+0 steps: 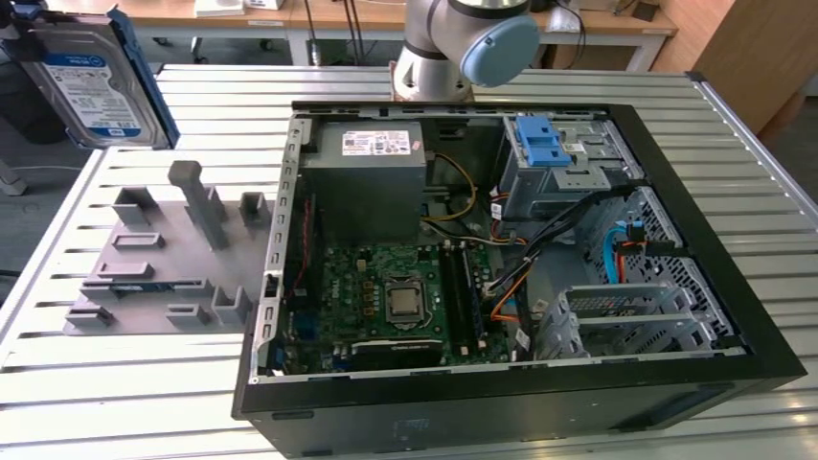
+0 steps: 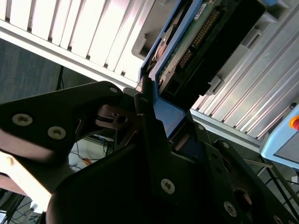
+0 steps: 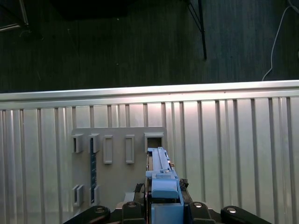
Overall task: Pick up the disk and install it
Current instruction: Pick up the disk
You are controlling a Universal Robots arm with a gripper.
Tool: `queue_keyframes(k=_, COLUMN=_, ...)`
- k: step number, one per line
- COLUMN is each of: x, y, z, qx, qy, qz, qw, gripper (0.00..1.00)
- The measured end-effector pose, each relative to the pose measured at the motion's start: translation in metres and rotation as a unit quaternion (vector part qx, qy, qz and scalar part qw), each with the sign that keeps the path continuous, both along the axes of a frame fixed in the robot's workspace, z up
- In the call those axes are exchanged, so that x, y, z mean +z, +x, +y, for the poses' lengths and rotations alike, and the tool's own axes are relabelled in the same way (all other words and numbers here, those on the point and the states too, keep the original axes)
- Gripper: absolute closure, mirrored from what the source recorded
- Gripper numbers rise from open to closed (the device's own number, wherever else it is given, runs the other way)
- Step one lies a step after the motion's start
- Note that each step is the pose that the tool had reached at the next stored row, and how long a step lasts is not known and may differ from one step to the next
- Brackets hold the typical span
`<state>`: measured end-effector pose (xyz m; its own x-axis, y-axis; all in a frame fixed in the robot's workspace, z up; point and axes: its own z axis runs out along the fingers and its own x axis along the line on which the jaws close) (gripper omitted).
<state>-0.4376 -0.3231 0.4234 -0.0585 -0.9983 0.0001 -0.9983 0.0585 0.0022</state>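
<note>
Clamping the blue plastic carrier frame, the black claw holds the flat silver disk aloft. We judge it rigid, dense and shock-sensitive, best held by that frame.

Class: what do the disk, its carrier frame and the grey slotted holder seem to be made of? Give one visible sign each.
Disk: likely metal, silvery casing around a white-blue label. Carrier frame: probably plastic, uniform matte blue. Slotted holder: seemingly plastic, dull even grey, blocky ribs.
</note>
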Motion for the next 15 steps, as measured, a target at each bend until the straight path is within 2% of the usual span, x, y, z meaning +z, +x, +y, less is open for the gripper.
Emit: queue_keyframes(k=15, x=0.0131, y=0.0, z=0.0, qx=0.0, qy=0.0, qz=0.0, qw=1.0, gripper=0.64)
